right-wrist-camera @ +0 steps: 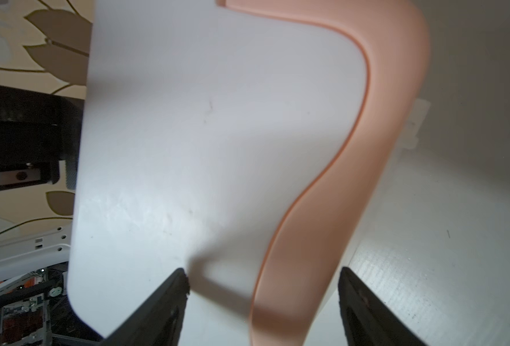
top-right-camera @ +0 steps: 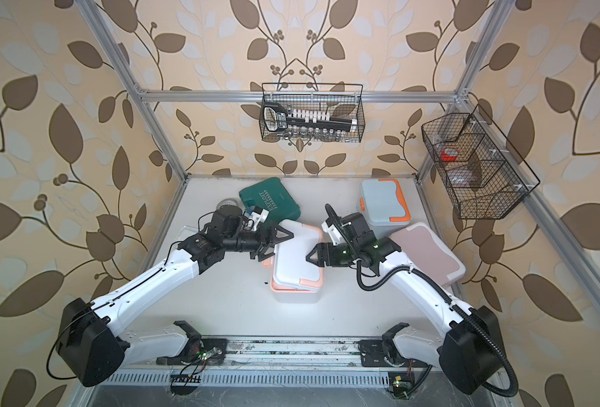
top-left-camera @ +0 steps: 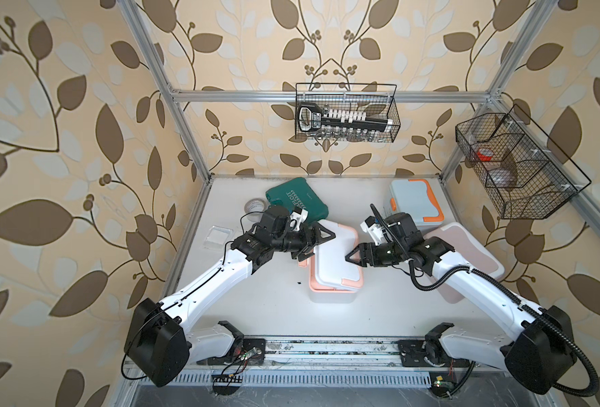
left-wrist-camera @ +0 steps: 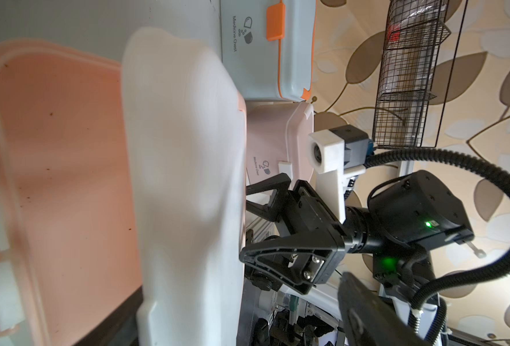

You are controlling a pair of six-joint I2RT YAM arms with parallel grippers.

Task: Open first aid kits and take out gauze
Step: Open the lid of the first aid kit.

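White plastic with peach trim: the middle first aid kit (top-left-camera: pixel 333 262) stands nearest, at the centre of the table (top-left-camera: pixel 256 303). Its lid (right-wrist-camera: pixel 218 134) looks raised on the left, latch side, hinging on the right. The left wrist view looks under it at a peach inner face, and the right wrist view faces its white top. What lies inside is hidden in every view.

The left gripper (top-left-camera: pixel 315 245) hangs at the lid's left edge with jaws spread wide and nothing clamped. Whether a finger touches the edge I cannot tell. The right gripper (top-left-camera: pixel 350 257) faces the lid from the right, jaws well apart and empty.

Nothing seems to hold the lid, so it could drop shut. I judge that a left finger should go under the free edge and push the lid past upright. Meanwhile the right gripper should back out of the lid's swing, or press the base down so the light box neither slides nor tips.

One gauze (top-left-camera: pixel 217 238) packet lies on the table at the left, apart from every box. On the right, under the right arm, the pink kit (top-left-camera: pixel 467 253) is shut. Farther off, the blue kit (top-left-camera: pixel 414 199) is shut too. The green case (top-left-camera: pixel 297 201) and tape roll (top-left-camera: pixel 254 205) lie far left. On the walls, the back basket (top-left-camera: pixel 393 116) holds a black-and-white tool set. The right basket (top-left-camera: pixel 538 197) holds something red.
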